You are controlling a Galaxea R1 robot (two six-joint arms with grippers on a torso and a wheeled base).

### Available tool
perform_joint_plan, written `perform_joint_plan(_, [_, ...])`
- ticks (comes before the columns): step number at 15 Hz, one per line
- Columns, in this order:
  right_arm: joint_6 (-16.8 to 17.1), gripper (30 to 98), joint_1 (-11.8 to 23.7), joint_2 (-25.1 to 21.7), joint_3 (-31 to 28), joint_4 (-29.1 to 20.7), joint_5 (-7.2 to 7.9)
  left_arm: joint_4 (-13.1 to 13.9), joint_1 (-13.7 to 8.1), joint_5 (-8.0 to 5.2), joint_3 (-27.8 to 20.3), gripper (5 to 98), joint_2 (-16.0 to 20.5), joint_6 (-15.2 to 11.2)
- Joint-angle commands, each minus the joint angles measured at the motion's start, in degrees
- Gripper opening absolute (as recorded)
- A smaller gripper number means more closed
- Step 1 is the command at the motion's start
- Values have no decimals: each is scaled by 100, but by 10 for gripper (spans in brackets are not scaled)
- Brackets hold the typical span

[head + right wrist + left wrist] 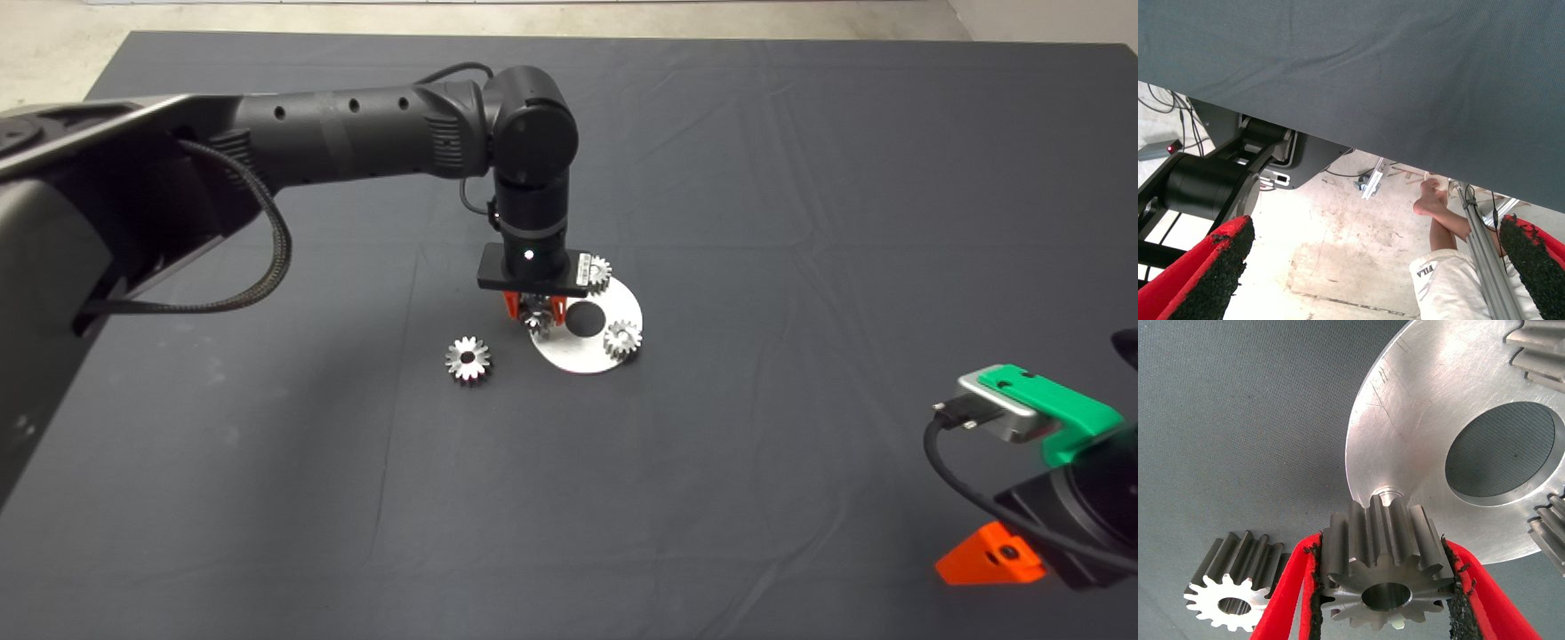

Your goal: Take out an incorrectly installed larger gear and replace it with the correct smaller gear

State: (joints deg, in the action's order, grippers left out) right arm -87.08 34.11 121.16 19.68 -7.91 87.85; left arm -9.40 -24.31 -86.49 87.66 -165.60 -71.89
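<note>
The left gripper [1381, 587] is clamping the smaller gear [1385, 570] at the round plate's [1418, 433] edge, its teeth visible only there; the larger gear [468, 360] is lying beside the plate; the right gripper [1371, 267] is gaping, parked.

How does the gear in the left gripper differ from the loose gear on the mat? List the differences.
The smaller gear is clamped in the left gripper by the plate's edge; the larger gear lies free on the mat. The smaller gear's face is darker grey, the larger gear's whitish. Both are spur gears with round centre holes.
</note>
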Motion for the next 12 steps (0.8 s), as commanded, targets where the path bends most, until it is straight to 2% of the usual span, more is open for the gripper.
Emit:
perform_joint_plan(1, [-11, 969, 52, 9, -18, -176, 330, 61, -101, -34, -6, 360, -39, 26])
perform_joint_plan(9, [-11, 969, 52, 9, -18, -176, 330, 56, -83, -43, -5, 360, -39, 26])
perform_joint_plan(12, [-15, 969, 52, 9, -18, -180, 330, 61, -101, 23, 8, 360, -48, 26])
